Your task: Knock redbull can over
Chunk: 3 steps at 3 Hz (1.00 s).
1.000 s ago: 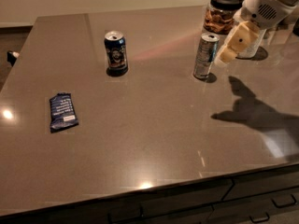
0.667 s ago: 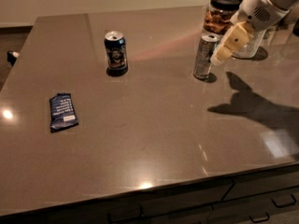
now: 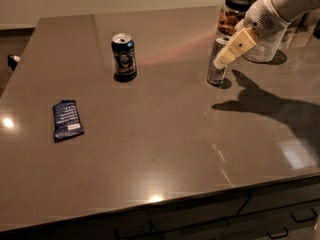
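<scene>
Claw [image 3: 223,60], openness unclear, tip at the top of the upright redbull can [image 3: 215,75]

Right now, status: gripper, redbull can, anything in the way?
Gripper at upper part of redbull can, contact unclear. Can upright on table. Jar close behind it; blue can well off to the side.

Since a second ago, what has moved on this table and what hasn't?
The claw has swung left and now overlaps the upper part of the redbull can, which stands upright where it was. Nothing visibly grasped. The dark blue can and the blue packet stayed put.
</scene>
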Motion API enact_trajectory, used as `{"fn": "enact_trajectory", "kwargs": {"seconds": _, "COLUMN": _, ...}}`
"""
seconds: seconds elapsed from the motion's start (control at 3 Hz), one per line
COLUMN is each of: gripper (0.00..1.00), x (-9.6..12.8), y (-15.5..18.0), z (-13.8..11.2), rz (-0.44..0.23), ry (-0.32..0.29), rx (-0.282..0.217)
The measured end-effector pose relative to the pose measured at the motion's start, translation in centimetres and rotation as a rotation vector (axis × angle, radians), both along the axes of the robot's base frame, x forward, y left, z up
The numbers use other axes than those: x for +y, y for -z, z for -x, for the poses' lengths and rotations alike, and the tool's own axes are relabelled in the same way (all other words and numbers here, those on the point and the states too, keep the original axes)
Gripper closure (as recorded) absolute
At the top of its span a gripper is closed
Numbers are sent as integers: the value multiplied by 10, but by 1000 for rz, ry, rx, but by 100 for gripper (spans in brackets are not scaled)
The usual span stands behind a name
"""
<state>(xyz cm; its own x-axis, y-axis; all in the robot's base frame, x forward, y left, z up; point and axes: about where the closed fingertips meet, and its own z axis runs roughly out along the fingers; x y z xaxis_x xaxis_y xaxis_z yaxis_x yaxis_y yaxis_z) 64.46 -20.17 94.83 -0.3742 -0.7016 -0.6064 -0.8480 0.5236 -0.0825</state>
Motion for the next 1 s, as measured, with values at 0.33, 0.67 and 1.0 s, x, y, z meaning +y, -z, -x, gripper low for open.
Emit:
{"fn": "enact_trajectory", "kwargs": {"seconds": 0.33, "gripper": 17, "x": 6, "y": 9, "z": -8, "rz": -29, "ry": -7, "rx": -5}}
{"fn": "enact_trajectory", "kwargs": {"seconds": 0.67, "gripper": 48, "x": 10, "y": 8, "z": -11, "rz": -50, "ry": -13, "rx": -11}}
{"fn": "enact_trajectory", "kwargs": {"seconds": 1.0, "gripper": 79, "x": 14, "y": 1, "z": -7, "rz": -40, "ry": -13, "rx": -1}}
